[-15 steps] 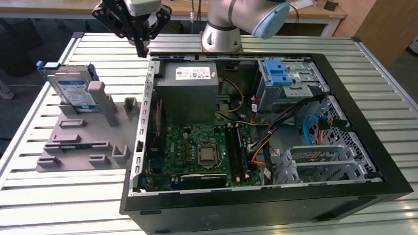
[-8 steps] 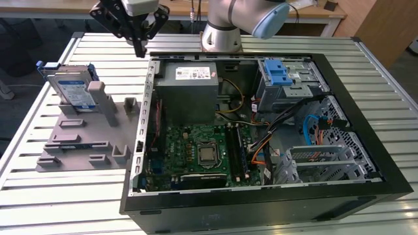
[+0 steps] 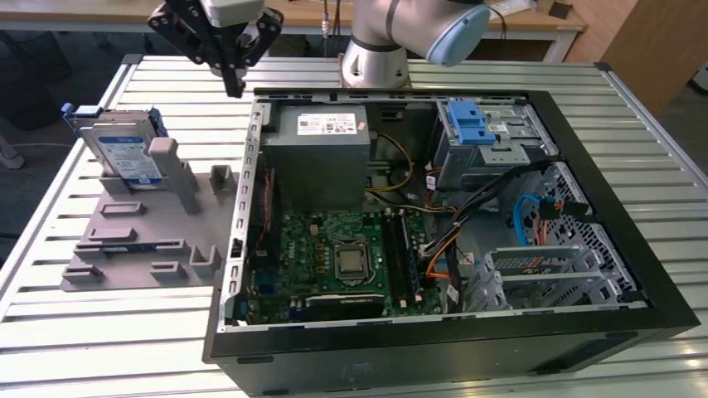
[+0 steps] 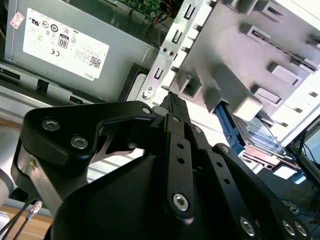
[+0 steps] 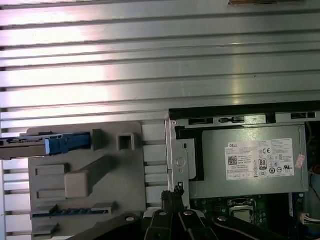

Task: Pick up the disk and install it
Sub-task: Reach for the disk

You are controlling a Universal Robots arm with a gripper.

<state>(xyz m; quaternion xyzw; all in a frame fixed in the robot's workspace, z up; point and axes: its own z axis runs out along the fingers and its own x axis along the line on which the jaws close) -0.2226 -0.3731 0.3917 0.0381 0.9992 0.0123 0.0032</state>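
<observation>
Your disk [image 3: 119,151] stood on edge in the grey slotted stand [image 3: 138,249] on the tabletop [image 3: 99,348], at the exterior view's left of the open computer case [image 3: 443,352]. Judge it stiff, weighty and shock-sensitive; grip the blue carrier frame [image 3: 70,112] by its edges. Your hand [image 3: 234,81] hung near the case's corner, pinched together and empty.

Robotics lab test bench.
Open PC case [image 3: 443,356] lies on its side, board exposed, on a slatted aluminium table [image 3: 89,332]. Robot arm base [image 3: 374,62] stands on the table just behind the case. Grey slotted stand [image 3: 122,249] sits beside the case, on the exterior view's left, with the disk [image 3: 119,149] upright in it. Wooden desk [image 3: 531,25] with cables runs behind the case, past the table.
</observation>
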